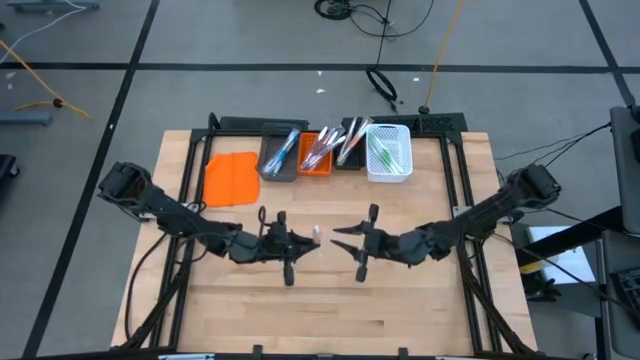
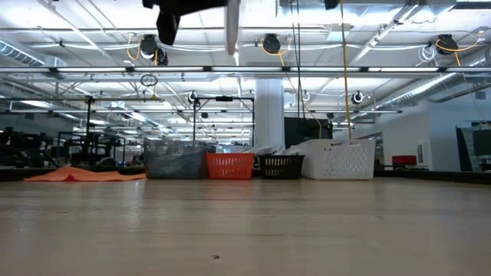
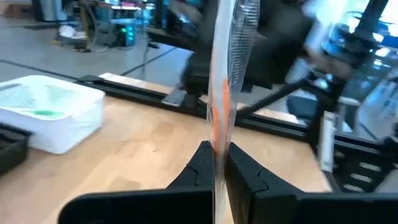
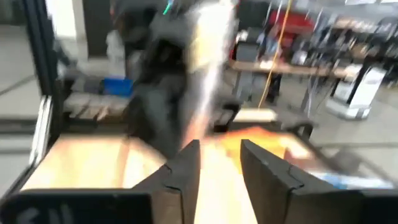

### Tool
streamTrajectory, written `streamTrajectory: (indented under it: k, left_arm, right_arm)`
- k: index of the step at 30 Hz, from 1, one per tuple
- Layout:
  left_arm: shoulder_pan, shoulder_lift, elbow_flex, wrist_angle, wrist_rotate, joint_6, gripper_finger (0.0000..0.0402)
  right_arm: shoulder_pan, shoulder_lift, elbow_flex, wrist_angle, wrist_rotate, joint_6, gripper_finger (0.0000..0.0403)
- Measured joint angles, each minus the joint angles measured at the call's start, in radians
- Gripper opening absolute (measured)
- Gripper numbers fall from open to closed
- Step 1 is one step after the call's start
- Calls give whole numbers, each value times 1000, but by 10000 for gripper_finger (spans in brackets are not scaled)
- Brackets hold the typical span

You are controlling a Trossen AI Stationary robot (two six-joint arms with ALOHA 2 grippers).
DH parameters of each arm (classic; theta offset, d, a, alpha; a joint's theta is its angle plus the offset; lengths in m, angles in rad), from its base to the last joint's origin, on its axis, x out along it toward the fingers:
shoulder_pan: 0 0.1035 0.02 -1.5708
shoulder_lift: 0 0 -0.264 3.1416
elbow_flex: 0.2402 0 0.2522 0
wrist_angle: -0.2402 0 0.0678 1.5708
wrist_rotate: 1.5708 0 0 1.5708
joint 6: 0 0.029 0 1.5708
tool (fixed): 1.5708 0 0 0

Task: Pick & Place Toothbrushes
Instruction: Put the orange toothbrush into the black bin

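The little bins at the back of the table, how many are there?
4, side by side in a row: grey bin, orange bin, black bin, white mesh bin. Nothing seems hidden.

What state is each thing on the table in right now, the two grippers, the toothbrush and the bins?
Left gripper: shut on the clear toothbrush with orange accent, held above the table.
Right gripper: open, empty, facing the left one.
Grey plastic bin: holds toothbrushes.
Orange plastic bin: holds toothbrushes.
Black bin: holds toothbrushes.
White mesh bin: holds green-accented toothbrushes.
Orange cloth: lying on the table.
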Motion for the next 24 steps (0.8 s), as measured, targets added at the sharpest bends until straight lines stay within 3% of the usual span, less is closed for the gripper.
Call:
streamTrajectory:
  k: [5,15,24]
  left_arm:
    - [78,-1,0,-24,11,-8,4]
    - [352,-1,19,-132,207,-74,4]
    - [514,51,255,-432,307,-26,4]
  right_arm:
    - [41,-26,-1,-161,-2,141,128]
    - [144,-25,-1,-311,-5,287,119]
    - [159,-24,-72,-311,-5,379,116]
